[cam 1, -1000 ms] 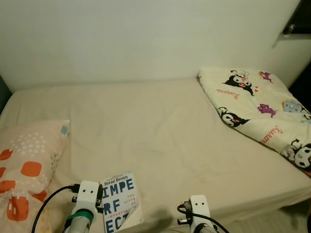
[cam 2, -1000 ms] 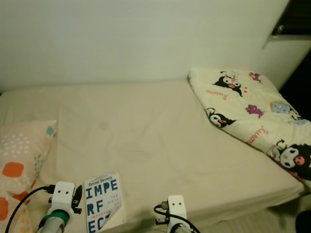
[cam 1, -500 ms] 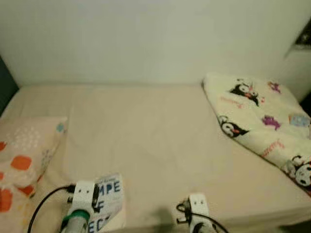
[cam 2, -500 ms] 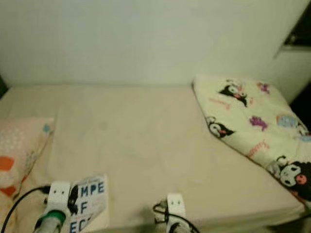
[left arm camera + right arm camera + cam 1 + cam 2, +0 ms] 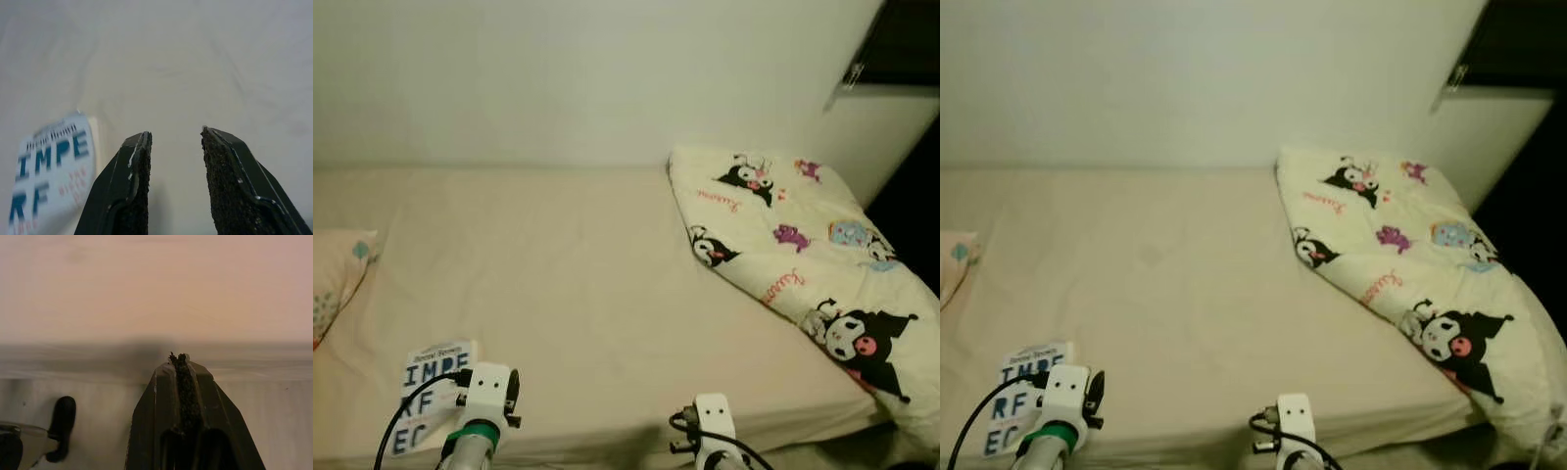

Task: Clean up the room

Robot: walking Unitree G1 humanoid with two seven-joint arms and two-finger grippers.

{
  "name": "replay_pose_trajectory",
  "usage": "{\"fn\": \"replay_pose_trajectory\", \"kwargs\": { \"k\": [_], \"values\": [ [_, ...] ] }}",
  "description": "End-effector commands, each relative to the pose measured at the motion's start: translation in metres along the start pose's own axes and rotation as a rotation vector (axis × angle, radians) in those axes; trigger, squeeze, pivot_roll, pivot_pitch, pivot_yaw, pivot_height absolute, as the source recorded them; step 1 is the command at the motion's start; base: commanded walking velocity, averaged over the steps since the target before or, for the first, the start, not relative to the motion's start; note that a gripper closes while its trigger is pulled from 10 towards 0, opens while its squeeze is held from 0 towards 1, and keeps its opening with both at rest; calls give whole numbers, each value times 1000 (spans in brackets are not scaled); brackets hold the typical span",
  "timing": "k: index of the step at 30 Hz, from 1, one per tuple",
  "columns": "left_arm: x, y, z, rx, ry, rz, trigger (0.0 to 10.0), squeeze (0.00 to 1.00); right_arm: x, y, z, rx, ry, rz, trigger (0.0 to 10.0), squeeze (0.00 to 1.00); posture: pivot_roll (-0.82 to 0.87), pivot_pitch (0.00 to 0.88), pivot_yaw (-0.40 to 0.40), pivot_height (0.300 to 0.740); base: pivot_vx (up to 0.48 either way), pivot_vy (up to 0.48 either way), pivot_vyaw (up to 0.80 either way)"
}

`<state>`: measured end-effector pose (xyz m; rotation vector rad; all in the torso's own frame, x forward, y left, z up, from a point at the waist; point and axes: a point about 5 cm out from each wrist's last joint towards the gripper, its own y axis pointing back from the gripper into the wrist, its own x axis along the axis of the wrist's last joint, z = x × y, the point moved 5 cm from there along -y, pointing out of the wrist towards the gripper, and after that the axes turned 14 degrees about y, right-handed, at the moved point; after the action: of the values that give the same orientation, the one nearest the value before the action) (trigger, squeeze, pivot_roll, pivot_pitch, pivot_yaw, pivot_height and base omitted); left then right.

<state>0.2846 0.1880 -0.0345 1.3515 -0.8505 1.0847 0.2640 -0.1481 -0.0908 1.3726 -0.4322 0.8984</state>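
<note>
near the front left corner of the bed (image 5: 558,294), a paperback book (image 5: 426,392) lies flat on the beige sheet, cover up, its large blue letters readable and its near end close to the bed's front edge. left gripper (image 5: 173,142): held low over the sheet just beside the book, jaws apart with nothing between them; in the left wrist view the book sits off to one side of the black fingers (image 5: 132,186), not in line with the gap. right gripper (image 5: 179,357): held low at the bed's front edge, jaws pressed together and empty. toward the right end of the bed, a folded cartoon-print quilt (image 5: 783,245) spreads from the back edge to the front right corner and droops over it; at the far left edge, the corner of a patterned pillow (image 5: 337,279) is visible. handling, as a judgement: the book looks thin, light and moderately stiff, with a smooth cover that may slip under the pads; lying flush on a soft mattress it offers no gap beneath, so a pinch across the cover alone is unlikely to hold. taking it by an edge seems best, probably the long edge or corner nearest the left gripper, with one finger pressed into the yielding sheet to get under the cover. a grip on the free page side may let it fan open; the spine side should stay closed. which side carries the spine cannot be told.
</note>
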Motion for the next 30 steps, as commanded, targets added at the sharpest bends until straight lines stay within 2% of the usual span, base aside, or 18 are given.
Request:
{"fn": "replay_pose_trajectory", "kwargs": {
  "k": [1,13,15,17,20,30],
  "values": [
    [-4,1,2,-3,8,-15,10000,0,-6,1,-1,2,4,-21,10000,0,43,0,18,740,0,-480,0],
    [-3,0,0,16,56,-15,10000,0,-4,1,-2,3,3,-18,10000,0,46,0,16,740,0,-480,0],
    [-6,1,-3,35,114,-35,10000,0,-4,0,-1,3,3,-18,10000,0,46,0,17,740,0,0,0],
    [-5,1,-3,32,124,-30,10000,0,-4,0,-1,3,3,-18,10000,0,46,0,17,740,0,0,0],
    [-6,1,-5,36,140,-36,10000,0,-4,0,-1,3,3,-19,10000,0,45,0,17,740,0,480,0],
    [-4,1,-9,45,116,-25,10000,0,-5,1,-2,3,3,-21,10000,0,47,0,18,740,0,432,0]
  ]
}}
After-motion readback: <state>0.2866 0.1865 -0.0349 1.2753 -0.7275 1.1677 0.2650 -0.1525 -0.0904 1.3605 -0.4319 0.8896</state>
